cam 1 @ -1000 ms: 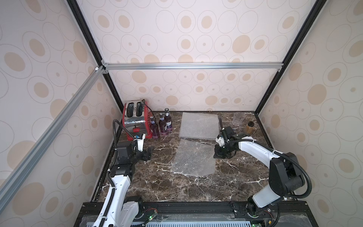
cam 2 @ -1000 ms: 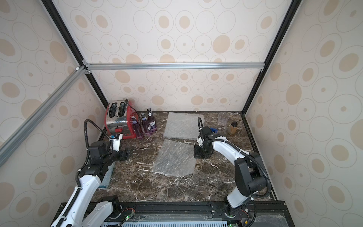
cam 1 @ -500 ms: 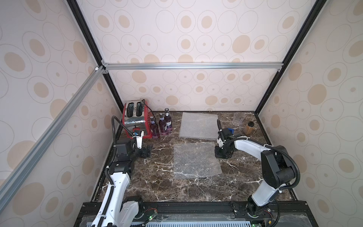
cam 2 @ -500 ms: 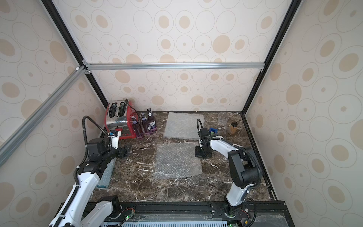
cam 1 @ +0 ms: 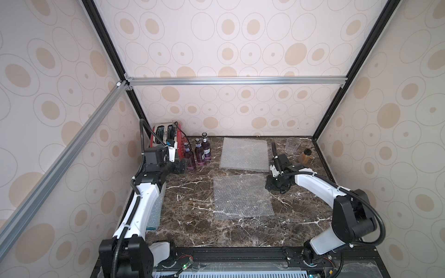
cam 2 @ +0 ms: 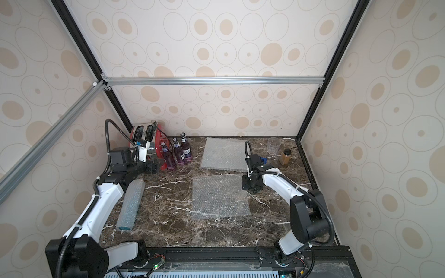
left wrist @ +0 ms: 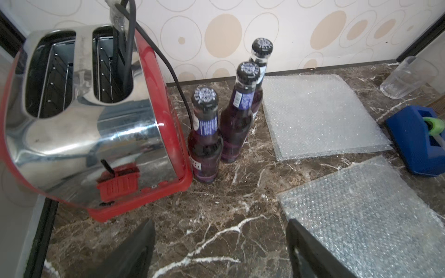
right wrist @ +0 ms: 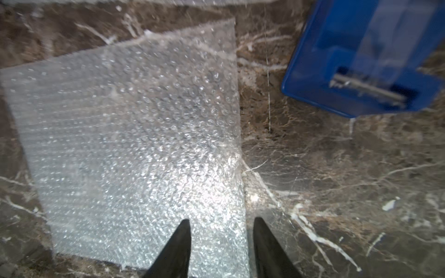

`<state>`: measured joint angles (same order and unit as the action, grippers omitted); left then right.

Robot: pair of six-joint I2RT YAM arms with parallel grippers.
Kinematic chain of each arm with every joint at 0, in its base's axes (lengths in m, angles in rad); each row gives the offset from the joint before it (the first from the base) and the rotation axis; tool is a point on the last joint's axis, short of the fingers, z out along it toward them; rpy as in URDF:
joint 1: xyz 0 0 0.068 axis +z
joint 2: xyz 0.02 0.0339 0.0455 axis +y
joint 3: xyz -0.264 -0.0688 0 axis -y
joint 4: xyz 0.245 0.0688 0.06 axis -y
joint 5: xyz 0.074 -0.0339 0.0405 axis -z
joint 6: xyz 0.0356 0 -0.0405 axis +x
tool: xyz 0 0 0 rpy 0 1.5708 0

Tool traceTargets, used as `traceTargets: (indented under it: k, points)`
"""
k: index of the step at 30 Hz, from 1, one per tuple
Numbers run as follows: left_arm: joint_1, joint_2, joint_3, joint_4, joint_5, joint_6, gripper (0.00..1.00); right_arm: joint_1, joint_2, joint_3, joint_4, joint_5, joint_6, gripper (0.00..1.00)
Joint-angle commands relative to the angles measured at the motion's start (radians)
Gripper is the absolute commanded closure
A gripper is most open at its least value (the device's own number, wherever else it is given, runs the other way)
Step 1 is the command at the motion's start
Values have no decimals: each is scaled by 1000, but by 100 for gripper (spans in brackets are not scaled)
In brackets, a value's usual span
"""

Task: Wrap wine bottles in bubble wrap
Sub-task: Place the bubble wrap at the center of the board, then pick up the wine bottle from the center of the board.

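Note:
Three purple wine bottles [cam 1: 199, 155] [cam 2: 178, 154] [left wrist: 237, 120] stand upright beside the toaster at the back left. One sheet of bubble wrap [cam 1: 242, 196] [cam 2: 220, 196] [right wrist: 134, 144] lies flat mid-table. Another sheet [cam 1: 244, 154] [cam 2: 224, 154] [left wrist: 320, 115] lies behind it. A rolled tube of bubble wrap with a blue-green end [cam 2: 131, 204] rests by the left arm. My left gripper [cam 1: 184, 167] [cam 2: 157, 166] [left wrist: 220, 223] is open and empty, just short of the nearest bottle. My right gripper [cam 1: 269, 186] [cam 2: 245, 186] [right wrist: 221, 219] is open, straddling the flat sheet's right edge.
A red toaster [cam 1: 166, 139] [left wrist: 84, 120] with a black cord fills the back left corner. A clear cup [cam 1: 291, 145] [left wrist: 407, 77] and an amber jar [cam 1: 305, 156] stand at the back right. A blue tape dispenser [left wrist: 419, 142] [right wrist: 356, 60] sits behind the right gripper.
The right gripper dragged the near sheet rightward and squared it, then opened and let go. The left gripper moved a little closer to the bottles.

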<state>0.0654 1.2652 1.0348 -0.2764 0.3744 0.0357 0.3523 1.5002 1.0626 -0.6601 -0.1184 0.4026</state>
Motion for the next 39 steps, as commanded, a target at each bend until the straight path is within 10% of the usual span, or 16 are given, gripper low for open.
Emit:
traceTargets:
  k: [1,16,39]
  points:
    - [-8,71,79,22,-3,-4,21,2,-91,-31,-26,-8,1,54]
    - [-11,318,260,38,10,55,33,2,-309,-100,-54,117,-54,15]
    - [-10,470,328,143,134,109,66,-3,-349,-124,-76,138,-77,10]
